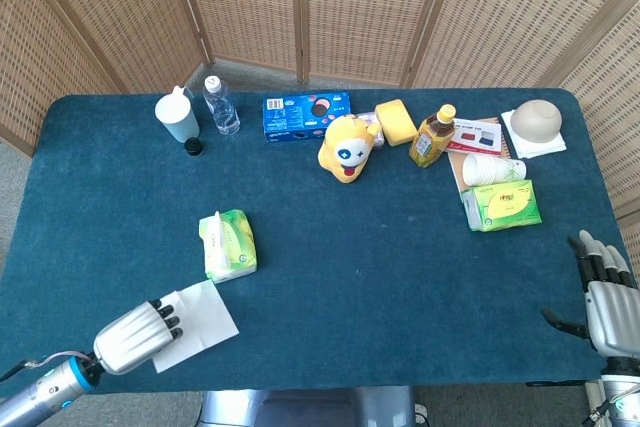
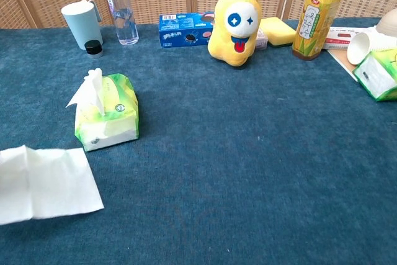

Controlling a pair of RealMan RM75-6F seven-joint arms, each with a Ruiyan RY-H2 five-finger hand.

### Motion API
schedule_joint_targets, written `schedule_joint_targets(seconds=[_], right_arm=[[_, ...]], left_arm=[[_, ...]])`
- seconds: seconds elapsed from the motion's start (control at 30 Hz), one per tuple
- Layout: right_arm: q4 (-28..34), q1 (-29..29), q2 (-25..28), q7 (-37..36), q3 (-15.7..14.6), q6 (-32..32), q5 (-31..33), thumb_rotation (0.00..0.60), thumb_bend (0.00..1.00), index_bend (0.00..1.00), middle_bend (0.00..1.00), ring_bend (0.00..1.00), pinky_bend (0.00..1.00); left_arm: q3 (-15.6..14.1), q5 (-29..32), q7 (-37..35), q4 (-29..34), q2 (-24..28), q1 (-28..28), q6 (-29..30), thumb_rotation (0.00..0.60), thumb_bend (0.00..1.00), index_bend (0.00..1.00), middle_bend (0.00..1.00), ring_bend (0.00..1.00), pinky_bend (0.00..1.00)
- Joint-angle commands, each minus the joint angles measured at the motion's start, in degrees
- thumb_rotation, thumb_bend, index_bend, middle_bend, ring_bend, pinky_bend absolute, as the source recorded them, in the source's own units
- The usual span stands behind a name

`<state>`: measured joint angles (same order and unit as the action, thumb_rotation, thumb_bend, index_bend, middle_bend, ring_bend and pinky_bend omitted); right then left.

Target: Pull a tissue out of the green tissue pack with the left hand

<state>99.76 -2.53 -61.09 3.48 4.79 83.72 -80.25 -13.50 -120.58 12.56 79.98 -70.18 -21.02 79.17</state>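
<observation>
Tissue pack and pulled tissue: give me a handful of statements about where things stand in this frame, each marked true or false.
1. A tissue lies flat on the table, apart from the green tissue pack. True.
2. Another tissue sticks up from the pack's opening. True.
3. The left hand is over the pack. False: it is at the table's near edge, its fingertips at the flat tissue.
4. The right hand holds a paper cup. False: it holds nothing, fingers apart, at the table's right edge.
5. The yellow plush toy lies beside the pack. False: it stands far back near the blue box.
</observation>
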Motion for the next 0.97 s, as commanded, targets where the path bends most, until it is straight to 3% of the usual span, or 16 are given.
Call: schedule_joint_targets(seconds=[0.03, 0.07, 0.13, 0.17, 0.2, 0.3, 0.43, 0.6, 0.73, 0.97], right_arm=[[0.0, 0.0, 0.0, 0.0, 0.0, 0.0, 0.0, 0.59, 0.0, 0.0, 0.0, 0.0, 0.0], [0.1, 0.0, 0.0, 0.1, 0.0, 0.0, 0.0, 0.59, 0.0, 0.0, 0.0, 0.0, 0.0], [0.1, 0.0, 0.0, 0.2, -0.1, -0.1, 0.0, 0.59, 0.0, 0.0, 0.0, 0.0, 0.0], [0.1, 0.0, 0.0, 0.3, -0.1, -0.1, 0.0, 0.59, 0.0, 0.0, 0.0, 0.0, 0.0], [0.2, 0.0, -0.1, 0.4, -0.2, -0.2, -0.1, 0.591, 0.0, 0.0, 0.0, 0.0, 0.0], [0.4, 0.0, -0.2, 1.1, -0.3, -0.1, -0.2, 0.59, 0.0, 0.0, 0.0, 0.0, 0.0], [0.4, 0.0, -0.4, 1.6, -0.4, -0.1, -0.2, 0.59, 0.0, 0.0, 0.0, 0.0, 0.0], [0.1, 0.0, -0.6, 2.0, -0.3, 0.1, -0.2, 0.593, 0.0, 0.0, 0.0, 0.0, 0.0], [0.0, 0.0, -0.7, 2.2, -0.3, 0.3, -0.4, 0.592, 0.0, 0.0, 0.0, 0.0, 0.0], [0.0, 0.2, -0.6, 1.8, -0.3, 0.6, -0.4, 0.593, 0.0, 0.0, 0.0, 0.0, 0.0]], left_arm=[[-2.3, 0.6, -4.5, -5.0, -0.8, 2.2, 2.2, 0.6, 0.32, 0.71, 0.63, 0.53, 0.74], [-2.8, 1.1, -6.7, -6.1, -0.6, 2.4, 2.6, 0.6, 0.32, 0.63, 0.54, 0.45, 0.7], [-3.4, 3.0, -10.4, -6.4, 0.4, 3.0, 2.5, 0.6, 0.25, 0.32, 0.18, 0.16, 0.49], [-3.5, 3.5, -11.5, -6.1, 0.8, 3.1, 2.7, 0.6, 0.21, 0.23, 0.1, 0.09, 0.42], [-3.4, 4.8, -12.5, -5.4, 1.7, 3.4, 2.9, 0.6, 0.13, 0.13, 0.03, 0.03, 0.33], [-2.9, 7.4, -10.6, -2.0, 4.4, 4.1, 2.3, 0.6, 0.01, 0.0, 0.0, 0.0, 0.19], [-1.7, 10.1, -10.1, 2.5, 6.6, 4.9, 3.0, 0.6, 0.0, 0.0, 0.0, 0.0, 0.16], [2.9, 16.5, -10.4, 12.4, 10.3, 8.3, 10.3, 0.6, 0.0, 0.0, 0.0, 0.0, 0.16], [5.1, 21.3, -8.5, 17.9, 12.6, 10.3, 11.9, 0.6, 0.0, 0.03, 0.0, 0.0, 0.15], [8.5, 29.6, -10.3, 22.4, 15.6, 12.5, 12.8, 0.6, 0.0, 0.05, 0.0, 0.0, 0.15]])
